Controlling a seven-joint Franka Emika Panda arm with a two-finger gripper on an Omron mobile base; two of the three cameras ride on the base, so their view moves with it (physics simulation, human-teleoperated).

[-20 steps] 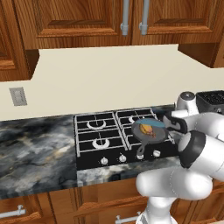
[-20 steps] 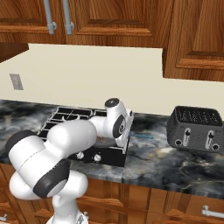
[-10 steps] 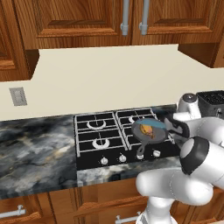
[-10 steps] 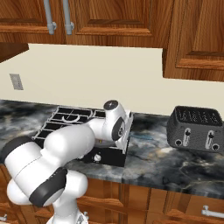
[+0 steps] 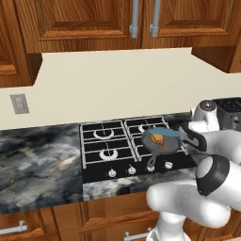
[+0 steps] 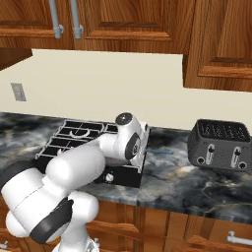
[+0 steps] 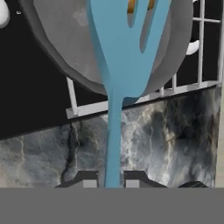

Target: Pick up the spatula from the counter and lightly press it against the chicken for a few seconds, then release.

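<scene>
I hold the claw (image 7: 111,178) clamped on the slotted blue plastic spatula (image 7: 124,61), blade over the browned chicken (image 5: 157,139) in the round grey pan (image 7: 61,39); pressing step, I judge, so next comes gentle downward pressure.

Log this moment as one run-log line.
pincer: shut on spatula handle | blade: over chicken in pan | contact: cannot tell | pan: on stove
</scene>
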